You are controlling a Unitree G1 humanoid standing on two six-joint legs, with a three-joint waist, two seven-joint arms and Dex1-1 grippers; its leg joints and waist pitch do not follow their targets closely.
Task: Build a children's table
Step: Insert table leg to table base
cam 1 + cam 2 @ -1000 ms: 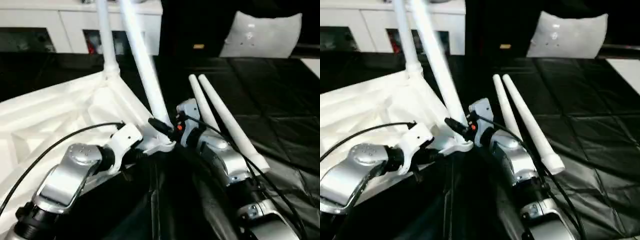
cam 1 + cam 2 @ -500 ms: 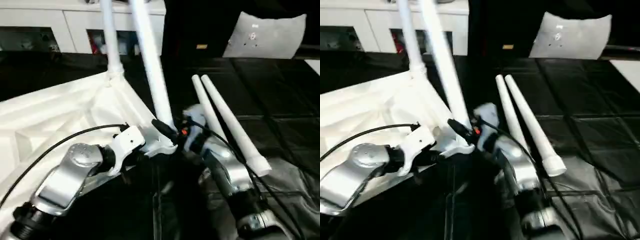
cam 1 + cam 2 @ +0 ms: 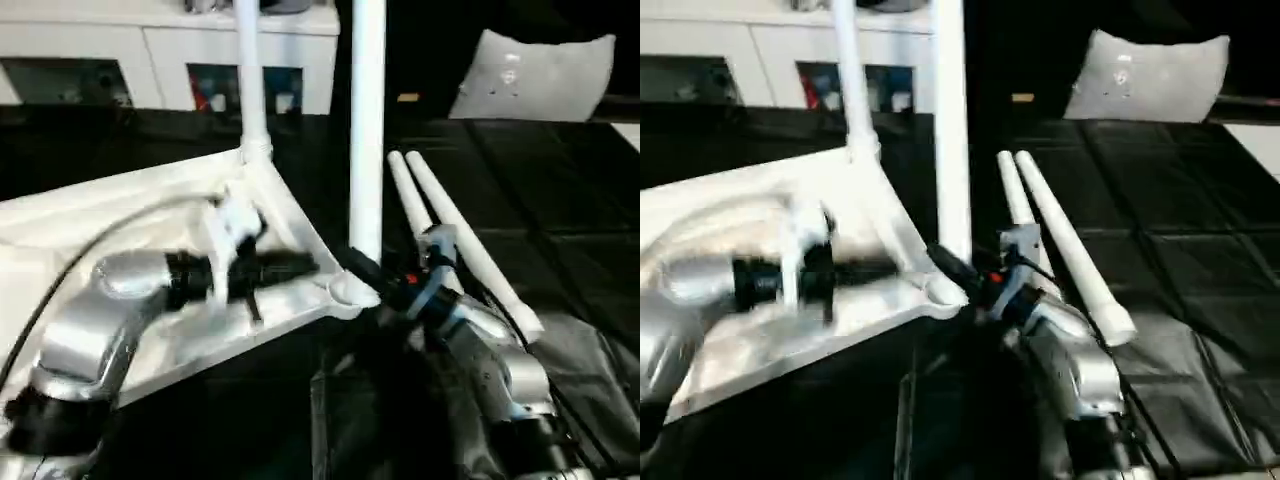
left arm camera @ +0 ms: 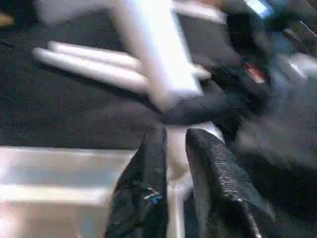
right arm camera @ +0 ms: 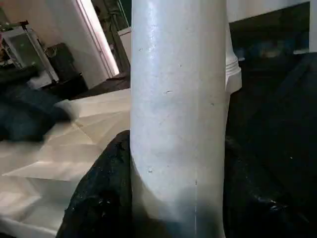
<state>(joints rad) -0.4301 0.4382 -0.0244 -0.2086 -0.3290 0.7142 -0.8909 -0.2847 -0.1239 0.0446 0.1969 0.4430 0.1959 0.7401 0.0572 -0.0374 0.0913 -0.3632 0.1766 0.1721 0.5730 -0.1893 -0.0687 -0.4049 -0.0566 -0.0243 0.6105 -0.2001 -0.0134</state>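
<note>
- Since a second ago, the leg [image 3: 367, 130] at the near corner has swung from a lean to upright, and my left gripper [image 3: 300, 265] has lifted near that corner over the ribbed underside.
- My right gripper [image 3: 365, 268] is clamped on that leg just above its socket [image 3: 345, 290]; in the right wrist view a black finger [image 5: 101, 198] presses on each side of the white shaft.
- My left gripper's fingers [image 4: 148, 193] stand slightly apart, holding nothing I can make out.
- I see the table top [image 3: 120, 215] lying upside down on the black mat [image 3: 560, 210], all white, with diagonal ribs.
- A second leg [image 3: 250, 80] stands upright in the far corner.
- Two spare tapered legs [image 3: 450, 230] lie side by side, with a narrow gap between them, on the mat just right of the top.
</note>
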